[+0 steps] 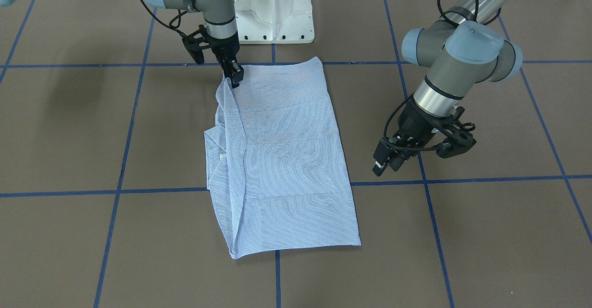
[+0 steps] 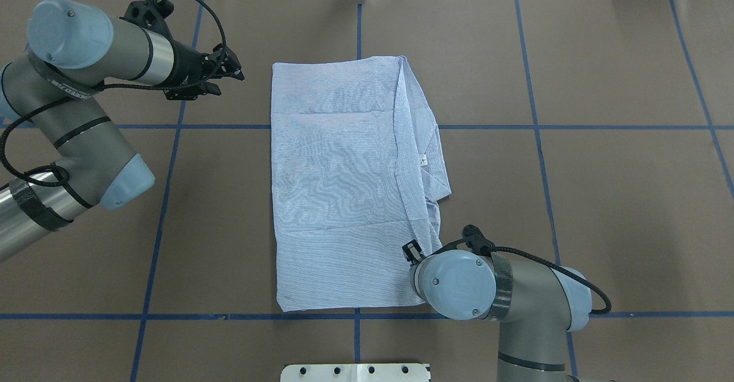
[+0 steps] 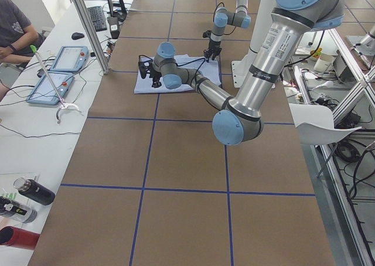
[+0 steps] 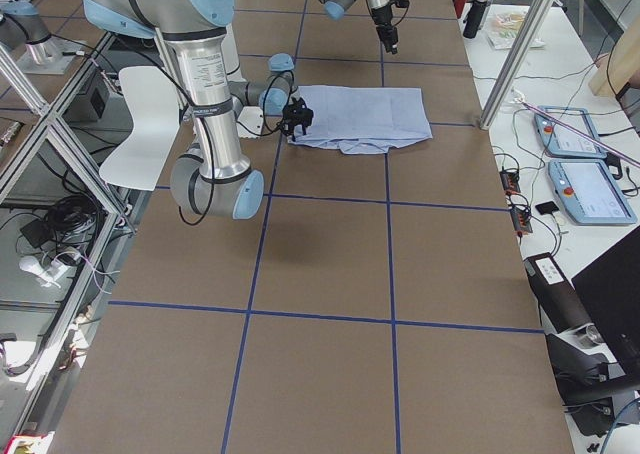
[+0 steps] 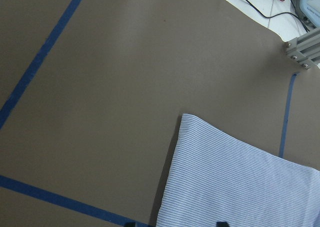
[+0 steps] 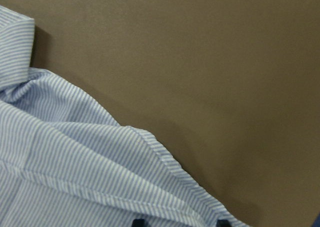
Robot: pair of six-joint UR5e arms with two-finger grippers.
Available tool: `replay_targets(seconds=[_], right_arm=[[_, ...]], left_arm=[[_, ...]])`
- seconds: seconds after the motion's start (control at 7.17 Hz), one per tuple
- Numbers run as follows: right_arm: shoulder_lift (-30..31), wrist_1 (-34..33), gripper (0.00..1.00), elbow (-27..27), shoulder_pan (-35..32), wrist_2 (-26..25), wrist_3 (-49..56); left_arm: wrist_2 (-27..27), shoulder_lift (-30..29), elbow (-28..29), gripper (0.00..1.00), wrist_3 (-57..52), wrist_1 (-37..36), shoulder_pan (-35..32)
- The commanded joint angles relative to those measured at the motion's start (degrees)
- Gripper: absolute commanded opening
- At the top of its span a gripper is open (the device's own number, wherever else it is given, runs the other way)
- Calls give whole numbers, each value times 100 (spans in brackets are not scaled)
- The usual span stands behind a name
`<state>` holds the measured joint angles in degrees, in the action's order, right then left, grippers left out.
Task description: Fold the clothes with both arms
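The light blue-and-white pinstriped shirt (image 1: 282, 150) (image 2: 338, 187) lies folded into a long rectangle on the brown table, with collar and loose layers bunched along one long side (image 2: 427, 158). My right gripper (image 1: 235, 80) (image 2: 412, 251) is down at the shirt's corner nearest the base. In the right wrist view its fingertips (image 6: 137, 222) stand apart over the hemmed edge (image 6: 160, 154), so it is open. My left gripper (image 1: 386, 162) (image 2: 229, 78) hovers open beside the shirt's opposite long side, touching nothing. The left wrist view shows a shirt corner (image 5: 240, 182) ahead.
Blue tape lines (image 2: 355, 316) grid the brown table. The white pedestal base (image 1: 274, 9) stands behind the shirt. A person (image 3: 14, 26) sits at a side bench with teach pendants (image 3: 64, 58) and bottles (image 3: 35, 191). A white chair (image 4: 140, 114) stands off the table.
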<state>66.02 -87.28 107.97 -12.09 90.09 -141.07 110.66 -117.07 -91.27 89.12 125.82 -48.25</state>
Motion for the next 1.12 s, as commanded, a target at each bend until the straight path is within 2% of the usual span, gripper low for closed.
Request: replay_targets(seconds=[0.0, 0.42, 0.7, 0.98], right_arm=[[50, 9, 0, 101, -13, 0, -70], [25, 9, 0, 190, -31, -18, -79], [51, -9, 0, 400, -83, 26, -79], [60, -236, 0, 418, -57, 26, -79]], left_arm=[[8, 0, -23, 62, 9, -14, 0], [17, 0, -23, 62, 193, -14, 0], [-35, -17, -49, 62, 813, 12, 113], [-105, 489, -836, 62, 1482, 30, 551]])
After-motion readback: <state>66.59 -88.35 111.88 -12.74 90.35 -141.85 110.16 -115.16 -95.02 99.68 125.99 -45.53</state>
